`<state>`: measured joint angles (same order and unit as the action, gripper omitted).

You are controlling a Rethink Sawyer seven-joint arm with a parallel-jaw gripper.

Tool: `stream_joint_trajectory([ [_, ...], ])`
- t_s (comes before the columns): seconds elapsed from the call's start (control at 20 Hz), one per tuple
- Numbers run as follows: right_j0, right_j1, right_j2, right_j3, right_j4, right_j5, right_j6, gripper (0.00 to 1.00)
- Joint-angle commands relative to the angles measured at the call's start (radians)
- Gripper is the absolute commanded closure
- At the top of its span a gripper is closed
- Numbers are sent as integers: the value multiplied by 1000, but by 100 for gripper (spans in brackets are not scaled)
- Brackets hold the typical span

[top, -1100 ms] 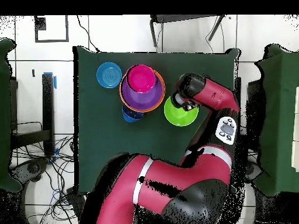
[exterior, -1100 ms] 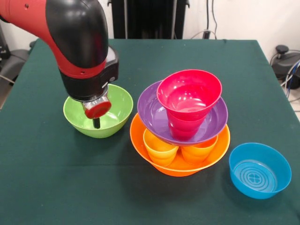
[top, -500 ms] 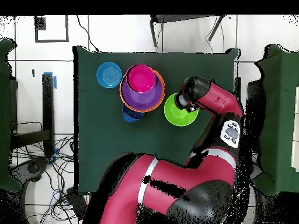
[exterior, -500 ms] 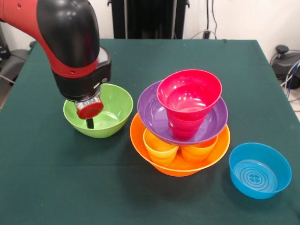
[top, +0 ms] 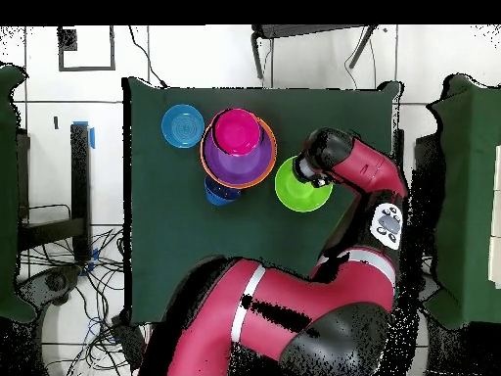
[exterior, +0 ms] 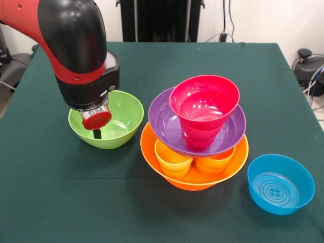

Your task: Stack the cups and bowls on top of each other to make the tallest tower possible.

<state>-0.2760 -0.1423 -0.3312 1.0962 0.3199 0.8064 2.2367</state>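
Note:
The tower stands on the big orange bowl (exterior: 194,178), which holds a yellow cup (exterior: 172,159) and an orange cup (exterior: 215,163). Above them sits the purple bowl (exterior: 164,124), then a red cup (exterior: 197,139) with the red bowl (exterior: 204,98) on top. The overhead view shows the tower (top: 238,147) from above. To its left in the front view, the lime green bowl (exterior: 119,114) rests on the table. My gripper (exterior: 96,132) reaches down inside it, near its left wall. The wrist hides whether it is open or shut.
A light blue bowl (exterior: 280,183) with a ringed base lies alone at the front right. In the overhead view a dark blue bowl (top: 220,193) pokes out beside the tower. The green cloth covers the table (exterior: 50,202).
Over the last second my gripper shifted a little leftward in the front view, toward the green bowl's left wall. In the last half second it barely moved. The bowls and cups stayed put.

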Motion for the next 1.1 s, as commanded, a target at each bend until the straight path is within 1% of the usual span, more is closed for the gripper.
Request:
stream_joint_trajectory([
  [0.05,20,-40,87,70,19,-20,142,0],
  [0.15,26,-51,84,76,20,-20,148,0],
  [0.25,32,-57,78,68,19,3,150,0],
  [0.35,31,-60,66,46,12,37,147,0],
  [0.5,39,-70,52,35,6,64,152,0],
  [0.75,45,-75,34,-9,5,106,166,0],
  [0.9,46,-72,28,-28,9,113,171,0],
  [1.1,41,-53,52,-22,24,56,170,0],
])
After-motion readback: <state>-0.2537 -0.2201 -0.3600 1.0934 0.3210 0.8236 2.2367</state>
